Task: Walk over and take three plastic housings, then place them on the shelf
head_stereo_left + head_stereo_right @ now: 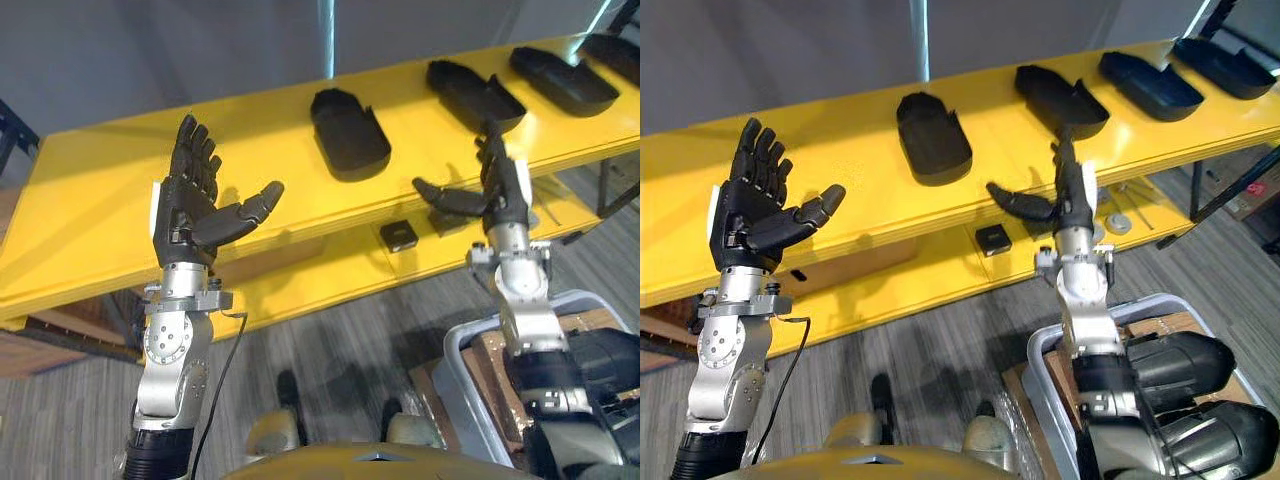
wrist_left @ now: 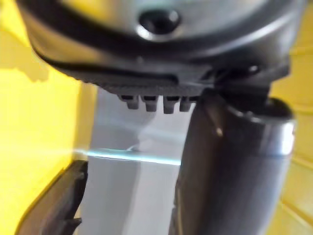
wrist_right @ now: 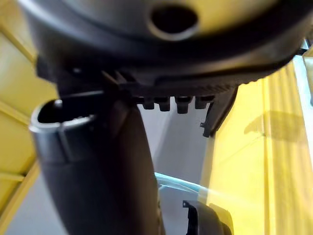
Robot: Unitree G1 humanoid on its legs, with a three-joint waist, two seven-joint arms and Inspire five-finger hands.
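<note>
Yellow boards make up the shelf (image 1: 120,180), which is seen across the far part of the scene, with a lower board (image 1: 300,285) under the upper one. A grey tub (image 1: 455,350) is seen near, on the right. Four black plastic housings are laid in a row on the upper board: the leftmost housing (image 1: 348,132) about the middle, then the second housing (image 1: 474,93), the third housing (image 1: 563,78) and the last housing (image 1: 615,50) further to the right. None of them is held.

The left hand (image 1: 182,215) is raised before the left part of the shelf, with fingers straight and slightly spread and the thumb stretched out to the right. The right hand (image 1: 505,195) is raised just near of the second housing, with fingers straight and close together and the thumb stretched to the left. A small black square piece (image 1: 399,235) is laid on the lower board, between the two hands.
</note>
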